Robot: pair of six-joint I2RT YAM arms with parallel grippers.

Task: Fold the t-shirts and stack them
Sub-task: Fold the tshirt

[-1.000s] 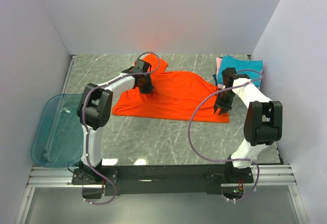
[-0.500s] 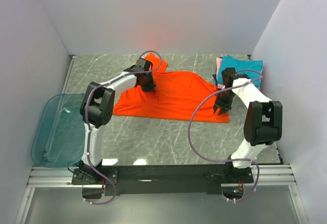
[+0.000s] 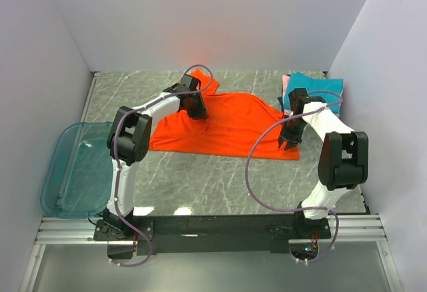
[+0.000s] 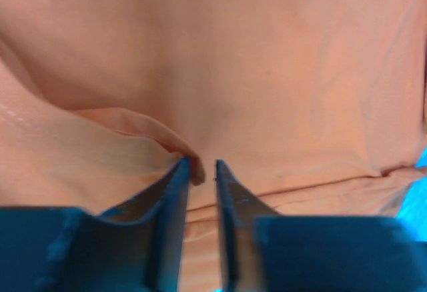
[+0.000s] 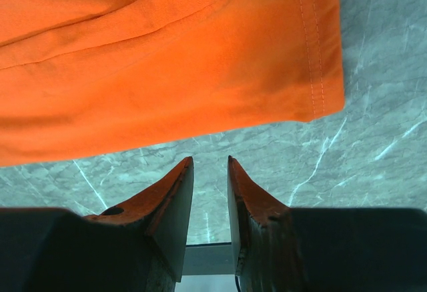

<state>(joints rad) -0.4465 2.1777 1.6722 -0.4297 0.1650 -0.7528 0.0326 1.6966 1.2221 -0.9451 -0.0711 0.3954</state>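
Orange shirt (image 3: 227,122) lies spread flat at mid-rear of the desk (image 3: 220,179). Left hand (image 4: 201,165) is low on its upper left part, fingers a crack apart with a raised fold at the tips; cannot tell if it's pinched. Right hand (image 5: 210,162) is released and empty, over the shirt just inside the hem corner.

Risks: if the fold snags, lifting would drag and rumple the shirt. The right arm sits near the folded pile (image 3: 320,89) and could knock it.

Room: open desk in front of the shirt. It's tight at the back wall, with the bin (image 3: 73,172) far left.
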